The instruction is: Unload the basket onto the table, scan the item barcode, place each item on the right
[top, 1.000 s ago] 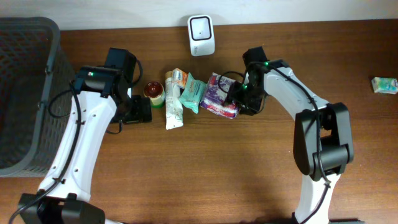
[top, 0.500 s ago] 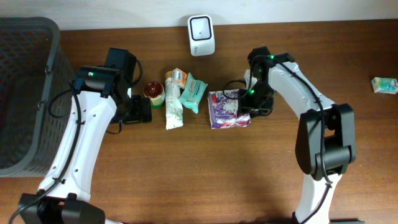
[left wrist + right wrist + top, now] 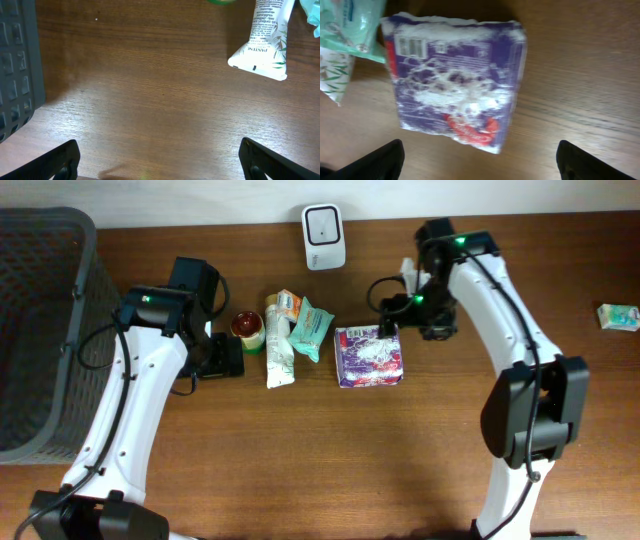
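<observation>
The purple packet is a soft, roughly square pillow of glossy crinkled film, printed with white splashes and a red mark near one edge. A small pale printed panel sits at one corner, too blurred to read. It lies flat on the brown wood-grain table, just beside a teal wipes pouch of the same wrinkled plastic. Past the pouch, a flattened white tube with leafy print lies touching a small round jar with a dark red lid. A white, rounded-rectangle scanner stands at the back edge of the table. A dark mesh basket fills the left side, and a small pale packet lies far off to the right. The right gripper stands open above the packet's upper right corner. From the right wrist its dark fingers spread wider than the packet, which lies ahead of them, untouched. The left gripper is also spread wide, gripping nothing, over bare wood just left of the jar and tube, well apart from the packet.
</observation>
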{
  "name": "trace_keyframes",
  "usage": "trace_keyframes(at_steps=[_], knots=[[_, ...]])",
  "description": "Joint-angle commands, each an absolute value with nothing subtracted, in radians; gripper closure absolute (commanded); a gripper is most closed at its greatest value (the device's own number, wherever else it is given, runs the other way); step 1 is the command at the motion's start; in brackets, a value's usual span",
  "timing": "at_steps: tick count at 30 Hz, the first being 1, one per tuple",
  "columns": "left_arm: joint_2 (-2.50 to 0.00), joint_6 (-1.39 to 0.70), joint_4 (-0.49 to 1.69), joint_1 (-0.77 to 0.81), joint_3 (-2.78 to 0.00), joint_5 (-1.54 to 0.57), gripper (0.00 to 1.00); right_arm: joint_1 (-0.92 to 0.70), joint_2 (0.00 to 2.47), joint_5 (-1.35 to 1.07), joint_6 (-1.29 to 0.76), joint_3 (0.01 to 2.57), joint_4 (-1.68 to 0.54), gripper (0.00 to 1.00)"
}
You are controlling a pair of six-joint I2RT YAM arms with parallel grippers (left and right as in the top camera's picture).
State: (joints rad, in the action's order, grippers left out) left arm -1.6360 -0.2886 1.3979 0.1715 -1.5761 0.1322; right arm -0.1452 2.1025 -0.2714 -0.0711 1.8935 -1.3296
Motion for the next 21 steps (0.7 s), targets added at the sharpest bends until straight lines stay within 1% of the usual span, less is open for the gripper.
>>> trace_keyframes(at_steps=[1,2,4,7,11,14,16,17,19,20,21], knots=[[-1.621,-0.299,1.399,0.169,-1.571,0.139,0.01,-0.06,2.082,-0.255,-0.025,1.909,-1.342,0.01],[-1.621,-0.299,1.399,0.169,-1.571,0.139,0.01,-0.039,2.082,-0.27,-0.007,1.908,-1.342,0.01],[-1.621,-0.299,1.399,0.169,-1.571,0.139,0.01,-0.01,2.083,-0.377,0.093,1.892,-1.335,0.01],[-1.621,-0.299,1.399,0.169,-1.571,0.139,0.01,0.002,2.083,-0.458,0.101,1.836,-1.283,0.01],[-1.621,-0.299,1.399,0.169,-1.571,0.139,0.01,0.002,2.084,-0.552,0.101,1.691,-1.161,0.01],[-1.621,-0.299,1.399,0.169,-1.571,0.139,0.01,0.002,2.084,-0.714,0.1,1.546,-1.008,0.0],[-1.621,-0.299,1.399,0.169,-1.571,0.139,0.01,0.001,2.084,-0.815,0.096,1.448,-0.88,0.04],[-1.621,-0.299,1.399,0.169,-1.571,0.139,0.01,0.0,2.084,-0.848,0.083,1.4,-0.812,0.08],[-1.621,-0.299,1.399,0.169,-1.571,0.139,0.01,0.001,2.084,-0.85,0.005,1.32,-0.698,0.16],[-1.621,-0.299,1.399,0.169,-1.571,0.139,0.01,0.001,2.084,-0.849,0.001,1.299,-0.671,0.22],[-1.621,-0.299,1.399,0.169,-1.571,0.139,0.01,0.0,2.084,-0.849,0.002,1.276,-0.645,0.33]])
